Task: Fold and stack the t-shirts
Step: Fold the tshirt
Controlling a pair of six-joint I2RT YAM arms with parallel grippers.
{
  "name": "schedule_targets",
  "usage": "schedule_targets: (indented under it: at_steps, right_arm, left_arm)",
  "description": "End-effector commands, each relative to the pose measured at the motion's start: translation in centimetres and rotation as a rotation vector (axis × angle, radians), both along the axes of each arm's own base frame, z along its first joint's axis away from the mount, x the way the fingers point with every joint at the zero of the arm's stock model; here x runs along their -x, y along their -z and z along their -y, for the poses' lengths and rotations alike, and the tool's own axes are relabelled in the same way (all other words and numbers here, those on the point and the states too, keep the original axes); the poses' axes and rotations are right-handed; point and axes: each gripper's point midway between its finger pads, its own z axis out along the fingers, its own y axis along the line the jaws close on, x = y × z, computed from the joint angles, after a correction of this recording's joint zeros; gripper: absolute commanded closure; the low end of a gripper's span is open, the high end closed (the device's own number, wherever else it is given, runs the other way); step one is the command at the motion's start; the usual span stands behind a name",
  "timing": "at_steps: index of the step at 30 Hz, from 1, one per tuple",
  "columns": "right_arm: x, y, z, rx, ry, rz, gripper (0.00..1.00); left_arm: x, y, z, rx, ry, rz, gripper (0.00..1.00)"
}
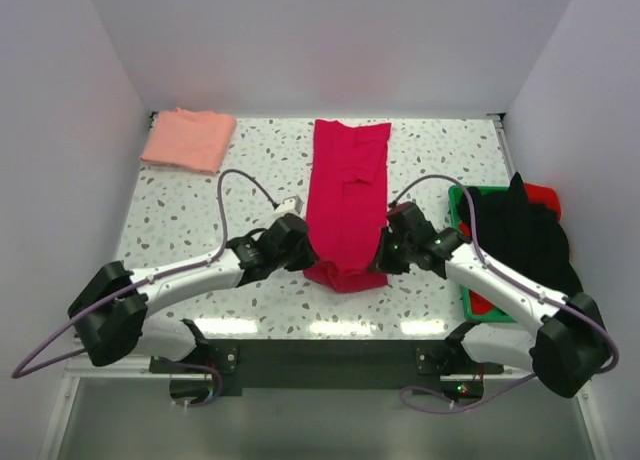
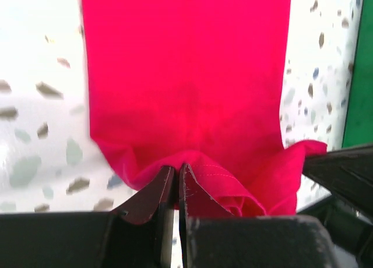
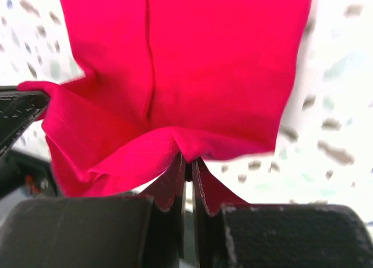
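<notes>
- Bench (image 1: 200, 210): white top with grey and dark speckles, glossy near the front edge; the same speckled surface shows in both wrist views (image 2: 41, 76) (image 3: 338, 105).
- Tray (image 1: 478, 189): green plastic, resting on the bench at its right edge. A strip of its green wall appears at the right border of the left wrist view (image 2: 355, 76).
- Black cloth (image 1: 525, 240): loosely piled in the tray, covering most of it and spilling over the right rim.
- Red material (image 1: 541, 191): shows under the black cloth at the far right corner of the tray; kind not determinable.
- Walls (image 1: 330, 40): plain white, enclosing the bench on the left, far and right sides.
- Dark panel (image 1: 320, 355): runs along the near edge of the bench.
</notes>
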Motion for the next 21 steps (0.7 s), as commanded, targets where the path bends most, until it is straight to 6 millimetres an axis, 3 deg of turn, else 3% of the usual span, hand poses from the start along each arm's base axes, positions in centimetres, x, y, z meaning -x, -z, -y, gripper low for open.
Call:
schedule_targets:
  at_steps: [1, 2, 6, 8, 9, 11, 13, 17, 18, 21]
  right_arm:
    - [-5.7, -2.0, 0.0, 0.072, 0.04, 0.176, 0.99]
    - [-7.1, -2.8, 0.0, 0.064, 0.066, 0.197, 1.0]
    - [-10.9, -2.8, 0.6, 0.09, 0.117, 0.222, 1.0]
    - [-13.1, -3.5, 0.9, 0.084, 0.144, 0.247, 1.0]
    - [-13.8, -2.5, 1.1, 0.094, 0.15, 0.229, 1.0]
    - [-16.0, -2.8, 1.5, 0.068, 0.171, 0.248, 1.0]
    - [-17.4, -1.8, 1.6, 0.075, 0.17, 0.241, 1.0]
    - [-20.9, -1.4, 2.1, 0.074, 0.198, 0.253, 1.0]
    - [-21.3, -0.1, 2.3, 0.082, 0.203, 0.222, 1.0]
    - [-23.0, 0.3, 2.3, 0.038, 0.209, 0.203, 1.0]
  left_arm:
    - [-5.4, -3.4, 1.5, 0.02, -0.047, 0.141, 0.98]
    - [-6.5, -3.3, 1.8, 0.007, -0.064, 0.145, 0.98]
    - [-10.7, -3.5, 1.5, 0.006, -0.138, 0.17, 0.98]
    - [-12.0, -3.4, 1.4, -0.003, -0.158, 0.172, 0.98]
    - [-13.4, -3.3, 1.2, -0.01, -0.181, 0.174, 0.98]
    - [-15.1, -3.0, 1.3, -0.03, -0.194, 0.172, 0.98]
    - [-16.8, -2.5, 0.7, -0.044, -0.209, 0.172, 0.98]
    - [-20.3, -0.3, 0.5, -0.052, -0.204, 0.122, 0.98]
    - [-20.8, 0.0, 0.4, -0.052, -0.205, 0.114, 0.99]
    - [-22.5, 1.0, 0.1, -0.038, -0.194, 0.104, 0.99]
